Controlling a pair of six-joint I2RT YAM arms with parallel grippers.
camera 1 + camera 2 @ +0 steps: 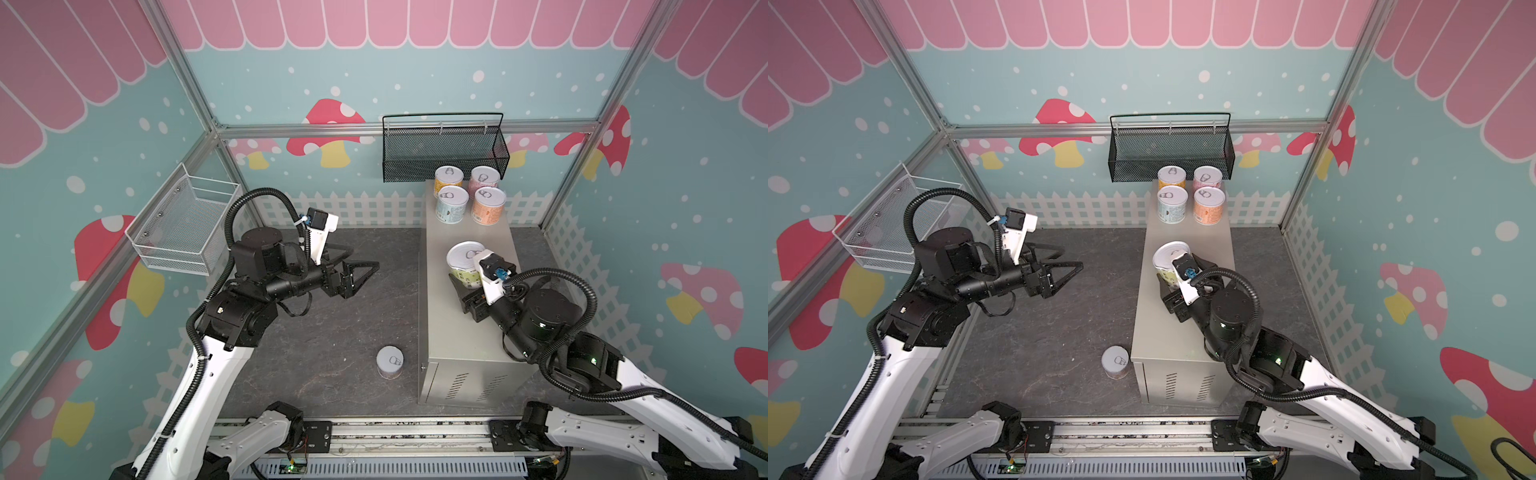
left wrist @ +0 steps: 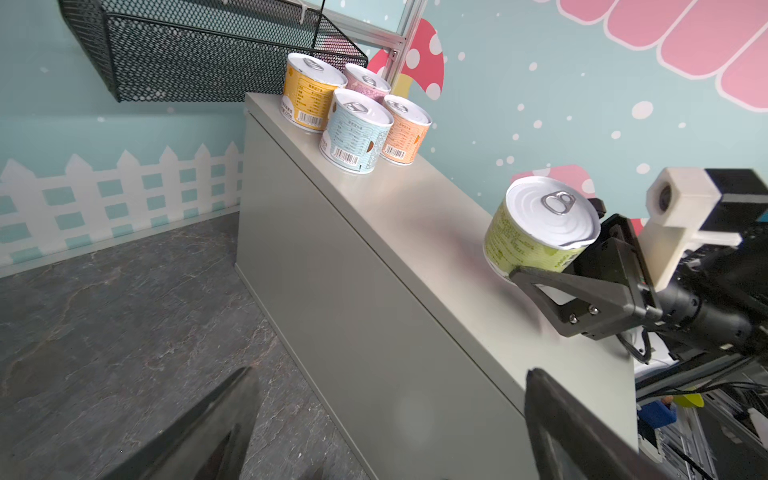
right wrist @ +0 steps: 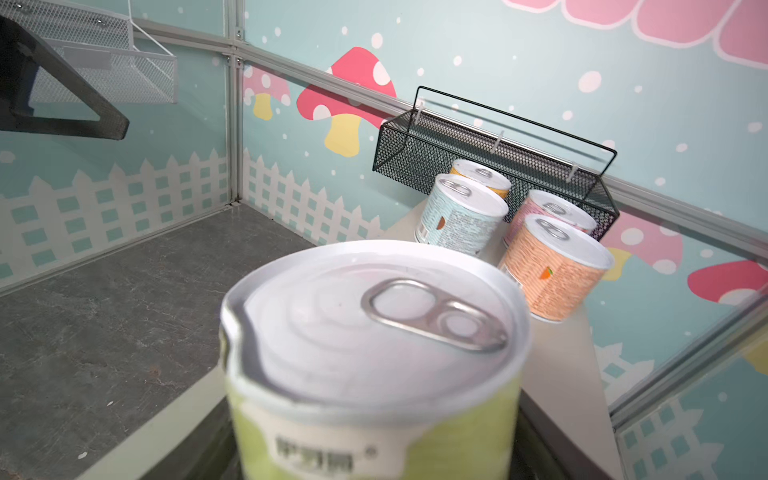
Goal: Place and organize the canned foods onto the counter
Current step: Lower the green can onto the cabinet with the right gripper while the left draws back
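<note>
Canned foods: where do yours stand? (Desk)

Four stand upright in a close two-by-two block at the far end of your counter (image 1: 446,328), just below the black mesh basket (image 1: 444,153) on the back wall. The yellow can (image 1: 448,178) and pink can (image 1: 484,178) are at the back, and the light blue can (image 1: 451,203) and orange can (image 1: 488,205) are in front. (Spotter)

And the fifth? (Desk)

Your right gripper (image 1: 465,276) is clamped on the green can (image 2: 536,232) over the middle of the counter top. One finger (image 2: 540,282) lies along the label and the other sits behind the can. The can leans, with its lid and pull tab tipped toward your left arm. Whether its base touches the counter top cannot be told from these views. (Spotter)

Your left side? (Desk)

Your left gripper (image 1: 363,279) hangs empty with its jaws spread wide. It is above the dark stone-look floor (image 1: 332,332) and points toward the counter but stays apart from it. The white wire basket (image 1: 183,228) hangs on the side wall behind that arm. (Spotter)

Anything off the counter? (Desk)

One. The sixth can (image 1: 390,362) stands upright on the floor near the counter's vented end, well apart from both grippers. Both top views show its pale lid, and its label is mostly hidden from above. (Spotter)
</note>
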